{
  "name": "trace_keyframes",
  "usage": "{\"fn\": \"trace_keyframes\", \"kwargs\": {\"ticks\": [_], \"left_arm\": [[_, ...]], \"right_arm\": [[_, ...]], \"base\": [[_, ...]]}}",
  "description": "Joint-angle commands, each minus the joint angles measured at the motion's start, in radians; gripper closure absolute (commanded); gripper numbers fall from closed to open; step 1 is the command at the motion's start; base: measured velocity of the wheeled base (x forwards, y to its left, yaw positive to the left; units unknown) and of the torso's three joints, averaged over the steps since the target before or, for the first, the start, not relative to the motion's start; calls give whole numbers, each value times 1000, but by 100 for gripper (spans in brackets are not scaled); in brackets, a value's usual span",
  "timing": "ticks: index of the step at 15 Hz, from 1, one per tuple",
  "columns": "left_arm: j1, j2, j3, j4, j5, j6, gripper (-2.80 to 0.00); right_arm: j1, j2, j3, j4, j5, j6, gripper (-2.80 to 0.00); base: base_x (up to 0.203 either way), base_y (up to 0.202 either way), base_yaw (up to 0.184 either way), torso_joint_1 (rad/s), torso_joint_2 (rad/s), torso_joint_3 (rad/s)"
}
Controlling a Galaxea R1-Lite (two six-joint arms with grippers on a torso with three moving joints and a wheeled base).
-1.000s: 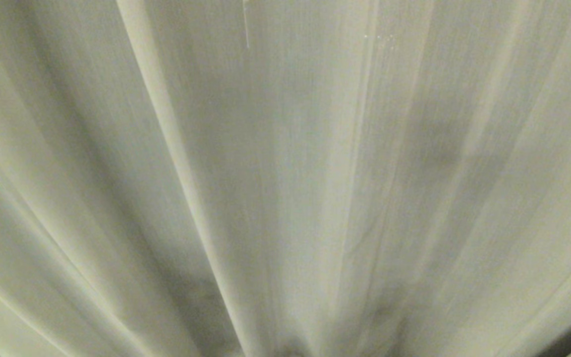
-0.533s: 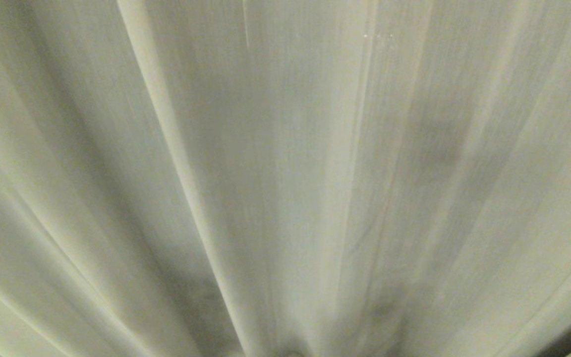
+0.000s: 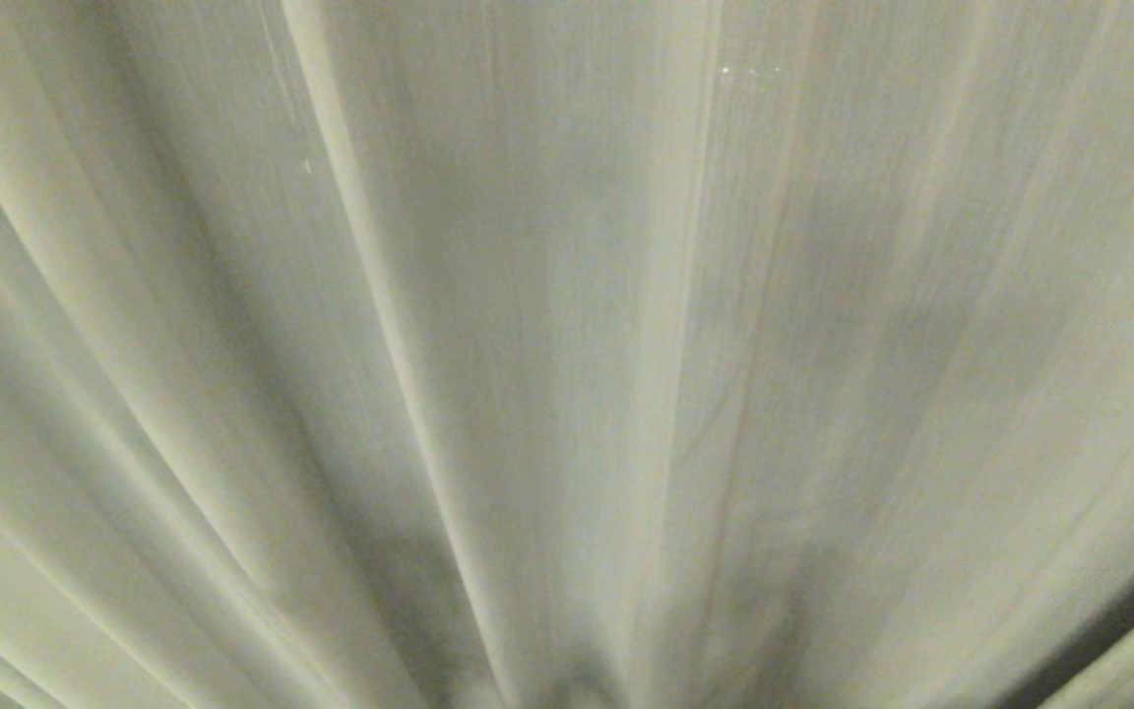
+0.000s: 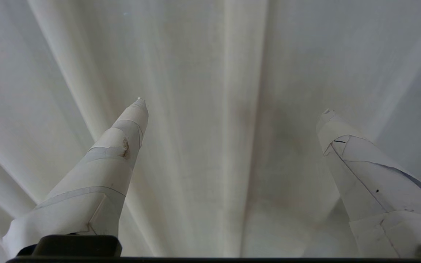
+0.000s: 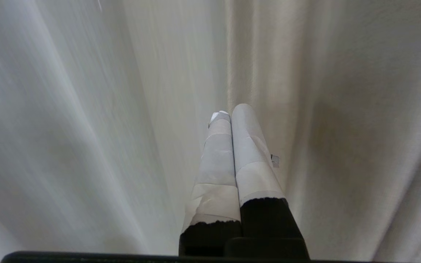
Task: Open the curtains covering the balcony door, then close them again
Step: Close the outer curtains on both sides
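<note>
The cream pleated curtains (image 3: 567,325) fill the whole head view, drawn across and very close to me. The balcony door is hidden behind them. Neither arm shows in the head view. In the left wrist view my left gripper (image 4: 232,104) is open, its two taped fingers (image 4: 122,138) wide apart, pointing at the curtains (image 4: 232,73) with nothing between them. In the right wrist view my right gripper (image 5: 230,111) is shut, its taped fingers pressed together and empty, right beside a hemmed vertical edge of the curtains (image 5: 239,65). Whether it touches the fabric I cannot tell.
A narrow dark gap (image 3: 1118,620) shows between fabric folds at the lower right corner of the head view. Nothing but curtain fabric surrounds both grippers.
The curtain folds have slid a little toward the middle in the head view, and the dark gap at the lower right has widened slightly.
</note>
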Motion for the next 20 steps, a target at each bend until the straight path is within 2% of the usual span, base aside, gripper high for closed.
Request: {"fn": "trace_keyframes", "kwargs": {"ticks": [1,4,6,8,9,13,20], "left_arm": [[0,-1,0,-1,0,0,-280],[0,-1,0,-1,0,0,-280],[0,-1,0,-1,1,0,-280],[0,-1,0,0,0,0,-280],[0,-1,0,-1,0,0,-280],[0,-1,0,0,0,0,-280],[0,-1,0,-1,0,0,-280]], "right_arm": [[1,23,-22,3,-2,0,0],[-3,81,-111,30,-8,0,0],[-4,126,-155,91,-71,0,0],[-11,160,-190,103,-83,2,0],[-20,165,-190,104,-82,3,-280],[-37,184,-191,114,-86,30,-280],[-369,264,-236,98,-66,32,-280]], "base": [[0,0,0,0,0,0],[0,0,0,0,0,0],[0,0,0,0,0,0],[0,0,0,0,0,0],[0,0,0,0,0,0],[0,0,0,0,0,0],[0,0,0,0,0,0]]}}
